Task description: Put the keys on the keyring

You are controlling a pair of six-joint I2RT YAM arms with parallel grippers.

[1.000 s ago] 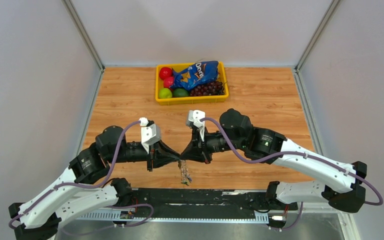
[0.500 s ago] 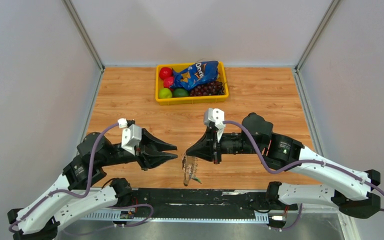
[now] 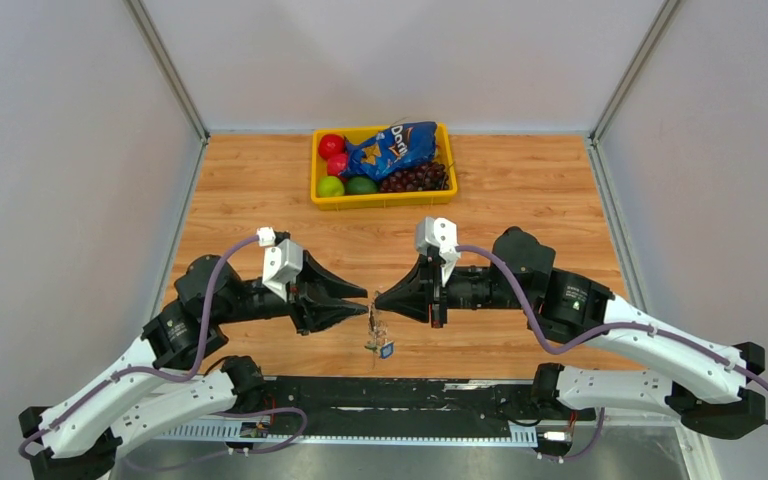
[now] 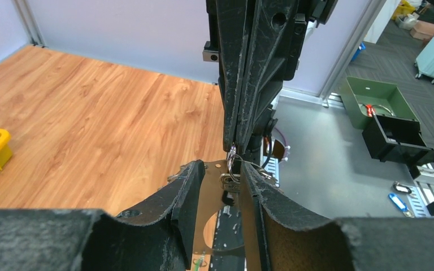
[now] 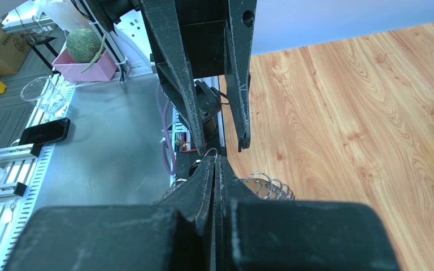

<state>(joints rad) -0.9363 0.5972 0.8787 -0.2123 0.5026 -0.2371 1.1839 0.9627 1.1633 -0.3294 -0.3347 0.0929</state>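
Note:
My right gripper [image 3: 378,300] is shut on a thin wire ring at the top of the keyring bunch, which hangs below it over the table's near edge. The keyring [image 3: 374,335] shows as a small silvery dangle with a blue piece [image 3: 387,350] at its bottom. My left gripper [image 3: 367,305] is open, its tips facing the right gripper's tips. In the left wrist view a small silvery key [image 4: 229,180] hangs between my open fingers, close to the right-hand one, in front of the wide band [image 4: 212,195]. In the right wrist view several wire rings [image 5: 270,186] stick out beside my shut fingers [image 5: 206,175].
A yellow tray [image 3: 380,199] at the back middle holds fruit, grapes and a blue chips bag [image 3: 392,148]. A black rail [image 3: 410,395] runs along the near edge under the hanging bunch. Grey walls close in on both sides.
From touching tips, the grippers parted and the left opened; the left has now moved back right to the right gripper's tip. The hanging bunch has swung and now hangs straight.

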